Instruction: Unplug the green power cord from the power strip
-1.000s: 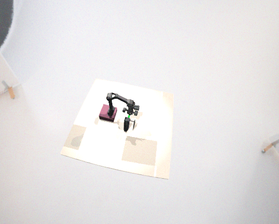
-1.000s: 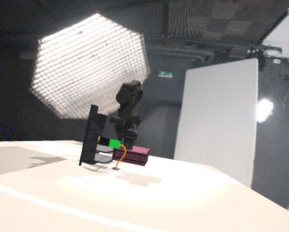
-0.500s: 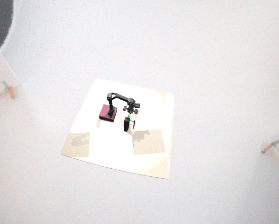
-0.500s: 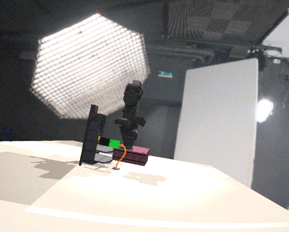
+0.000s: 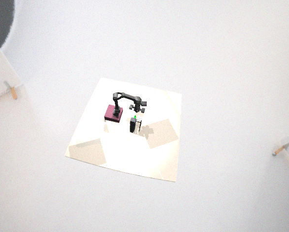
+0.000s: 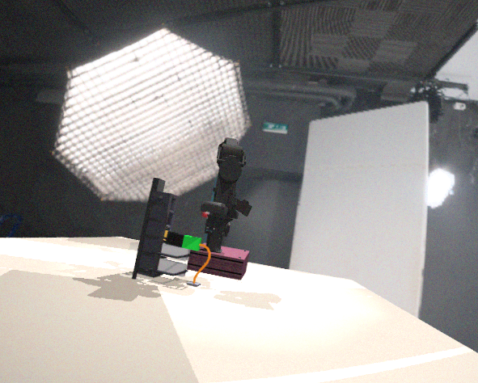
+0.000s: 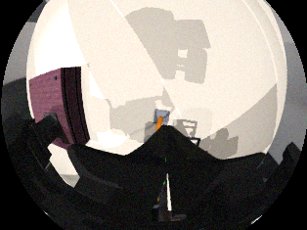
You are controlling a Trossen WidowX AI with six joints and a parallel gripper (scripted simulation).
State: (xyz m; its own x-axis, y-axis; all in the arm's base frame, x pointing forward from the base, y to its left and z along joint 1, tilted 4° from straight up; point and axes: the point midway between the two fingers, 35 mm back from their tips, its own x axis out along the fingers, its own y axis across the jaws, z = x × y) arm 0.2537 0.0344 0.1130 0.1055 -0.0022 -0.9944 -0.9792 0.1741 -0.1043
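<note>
The green plug [image 5: 135, 117] [image 6: 191, 242] has a black body and sticks out sideways from the upright black power strip [image 5: 132, 125] [image 6: 149, 233]. A bit of yellow shows where they meet; how deep the plug sits cannot be told. The orange cord [image 6: 209, 255] [image 7: 159, 124] curves from the plug's green end down to a small grey plate [image 6: 193, 284] [image 7: 161, 115] on the table. My gripper [image 5: 136, 111] [image 7: 165, 129] is shut, with nothing seen between its fingers. It is above the plug's green end. In the wrist view the fingers hide the plug except for thin green slivers.
The arm stands on a maroon block [image 5: 113, 113] [image 6: 219, 263] [image 7: 48, 93], behind the plug in the exterior view. A thin black frame [image 5: 140, 125] stands beside the strip. Grey flat pieces [image 6: 172, 267] jut from the strip's lower part. Shadows fall across the pale table [image 5: 123, 149].
</note>
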